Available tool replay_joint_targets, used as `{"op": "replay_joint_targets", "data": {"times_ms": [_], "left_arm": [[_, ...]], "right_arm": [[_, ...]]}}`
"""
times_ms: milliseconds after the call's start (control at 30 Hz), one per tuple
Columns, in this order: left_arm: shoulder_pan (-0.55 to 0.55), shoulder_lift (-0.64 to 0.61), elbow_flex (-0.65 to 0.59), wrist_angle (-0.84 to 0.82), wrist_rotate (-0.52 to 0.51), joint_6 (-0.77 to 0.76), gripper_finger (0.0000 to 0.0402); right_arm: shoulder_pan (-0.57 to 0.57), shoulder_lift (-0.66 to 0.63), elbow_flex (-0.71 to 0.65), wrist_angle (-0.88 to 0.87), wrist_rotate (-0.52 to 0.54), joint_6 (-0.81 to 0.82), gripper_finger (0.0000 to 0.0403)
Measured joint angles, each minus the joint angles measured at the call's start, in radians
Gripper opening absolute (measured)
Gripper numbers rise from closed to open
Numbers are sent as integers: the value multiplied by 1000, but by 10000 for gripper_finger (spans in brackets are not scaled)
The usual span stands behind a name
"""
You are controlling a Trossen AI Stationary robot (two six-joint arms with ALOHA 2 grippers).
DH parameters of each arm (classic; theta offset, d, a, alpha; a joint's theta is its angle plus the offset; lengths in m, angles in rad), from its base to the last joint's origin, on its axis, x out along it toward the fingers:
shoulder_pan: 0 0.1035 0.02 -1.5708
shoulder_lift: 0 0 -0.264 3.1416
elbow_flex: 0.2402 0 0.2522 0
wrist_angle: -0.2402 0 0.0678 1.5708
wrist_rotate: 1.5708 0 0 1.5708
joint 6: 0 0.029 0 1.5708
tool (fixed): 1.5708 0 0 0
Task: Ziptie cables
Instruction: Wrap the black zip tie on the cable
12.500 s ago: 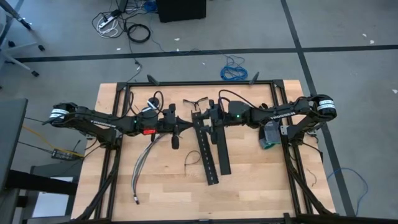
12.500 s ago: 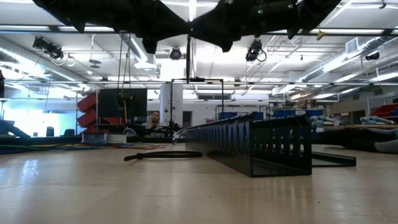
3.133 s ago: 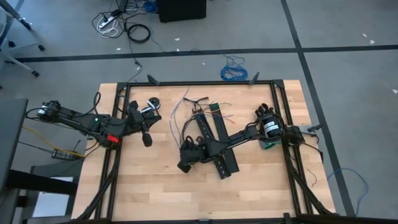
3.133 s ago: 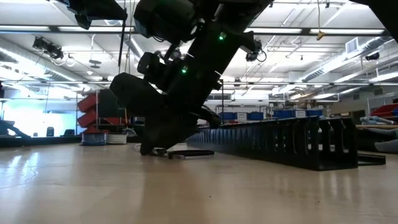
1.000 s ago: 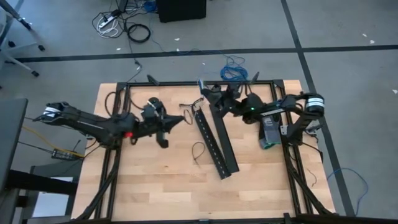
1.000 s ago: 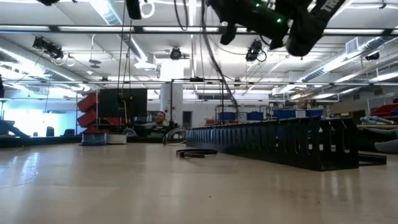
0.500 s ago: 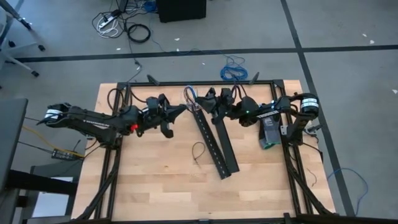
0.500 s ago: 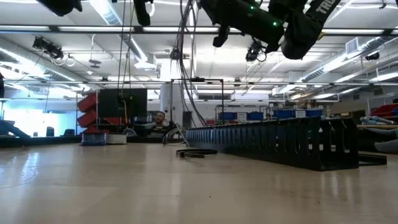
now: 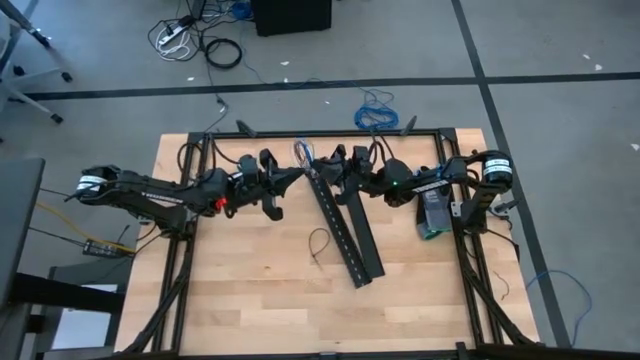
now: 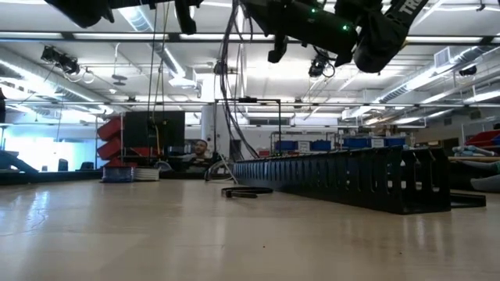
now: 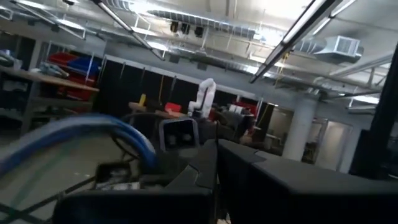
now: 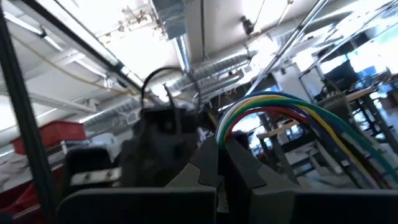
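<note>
Wooden table [image 9: 250, 300], workshop behind | high: left claw [image 9: 297, 174] and right claw [image 9: 312, 165] closed, meeting at far edge around wires [image 9: 302, 150]; black strips [image 9: 345, 235] and a black loop [image 9: 319, 246] mid-table | low: wires [image 10: 228, 78] hang | right wrist: closed fingers [image 12: 214, 163], coloured wires [image 12: 280, 112] held.

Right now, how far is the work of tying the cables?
Done: the cables hang above the table, off its surface. In hand: the right hand, shut, seems to hold them; the left hand is shut beside it. Left: I see no tie around them; a looped ziptie lies alone on the wood.
</note>
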Motion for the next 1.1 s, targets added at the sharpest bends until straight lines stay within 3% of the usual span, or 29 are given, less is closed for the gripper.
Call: {"op": "replay_joint_targets", "data": {"times_ms": [500, 867, 1100], "left_arm": [[4, 0, 0, 11, 20, 6, 0], [4, 0, 0, -58, 37, 33, 0], [2, -2, 0, -226, 38, 34, 0]], "right_arm": [[15, 0, 0, -123, 2, -37, 0], [6, -1, 0, -251, -106, -58, 0], [-13, -45, 0, -304, -19, -84, 0]]}}
